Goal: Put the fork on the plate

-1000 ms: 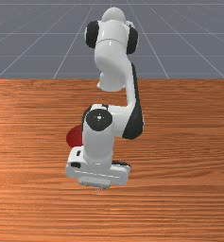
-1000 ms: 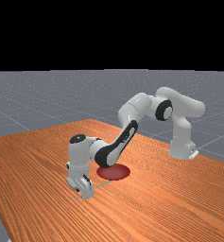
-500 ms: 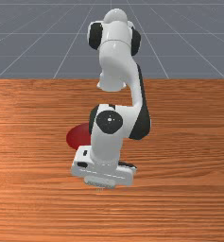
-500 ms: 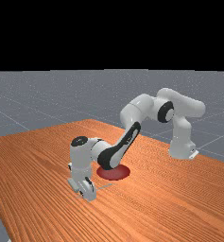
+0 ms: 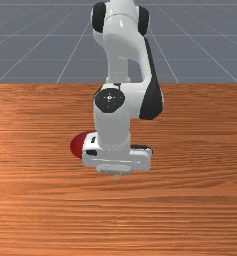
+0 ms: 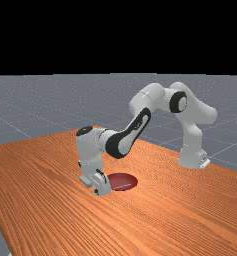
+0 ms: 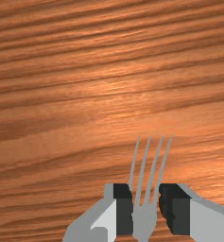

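Gripper, one: closed down to the fork's width, fingers at either edge with only a sliver of visible slack; judged a firm hold.

Fork, one, grey: pinched across the head, at the root of the tines. Apparently held above the table.

Long axis: running between the fingers, tines projecting ahead, handle trailing toward about 3 o'clock in the far view, the line of the plate behind it. Over the plate or merely in front of it: cannot tell. In the front view, handle hidden; by inference, toward roughly 12, tines toward 6.

Plate, one, red, round: at 10 to 11 o'clock from the gripper in the front view, partly hidden; at about 2 o'clock in the far view. Near, the head still to be brought over it.

Arm, one: no choice of side.

Stage, as judged: carrying, grasp done, placing left. Next: a short shift toward the front view's 10 to 11 o'clock, to centre the whole length over the plate, then lowering and release.

Risks: handle swinging about the pinch at the head; release too soon, tines overhanging the rim toward 6.
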`<state>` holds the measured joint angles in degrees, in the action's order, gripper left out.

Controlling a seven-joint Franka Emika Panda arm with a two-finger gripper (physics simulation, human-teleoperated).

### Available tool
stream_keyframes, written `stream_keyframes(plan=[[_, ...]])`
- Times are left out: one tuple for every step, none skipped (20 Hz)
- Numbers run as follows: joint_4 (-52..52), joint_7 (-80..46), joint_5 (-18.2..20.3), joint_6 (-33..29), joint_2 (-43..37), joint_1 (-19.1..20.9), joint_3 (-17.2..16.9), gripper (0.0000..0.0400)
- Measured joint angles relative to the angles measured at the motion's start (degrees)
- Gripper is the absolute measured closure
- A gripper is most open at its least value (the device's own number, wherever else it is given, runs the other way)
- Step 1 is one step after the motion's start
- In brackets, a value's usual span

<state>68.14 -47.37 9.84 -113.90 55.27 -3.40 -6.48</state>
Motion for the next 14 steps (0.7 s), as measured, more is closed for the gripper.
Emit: stream_keyframes(plan=[[0.0,-0.2,0.3,0.1,-1.0,0.1,0.1,0.0303],[-0.2,-0.3,0.8,0.2,-1.7,0.4,0.2,0.0303],[-0.4,-0.5,1.1,0.3,-2.1,0.6,0.2,0.0303],[-0.2,-0.7,1.1,0.4,-2.5,0.9,0.0,0.0303],[2.9,-0.7,0.8,0.6,-4.2,1.0,-0.5,0.0302],[7.4,0.0,0.4,0.5,-6.7,1.0,-0.9,0.0303],[12.7,1.1,-0.1,0.5,-9.9,1.0,-1.2,0.0303],[18.3,2.8,0.1,0.5,-13.2,1.4,-1.2,0.0303],[22.6,4.7,0.8,0.6,-15.6,2.4,-1.0,0.0303],[25.4,5.9,1.1,0.3,-16.8,3.1,-1.1,0.0303],[27.3,6.7,1.3,-1.0,-17.3,3.8,-1.3,0.0303],[29.4,7.4,1.2,-3.0,-17.5,4.1,-1.7,0.0303],[31.0,9.1,1.1,-4.6,-17.4,4.7,-1.6,0.0184],[31.8,10.7,1.2,-5.6,-17.2,5.2,-1.3,0.0112]])
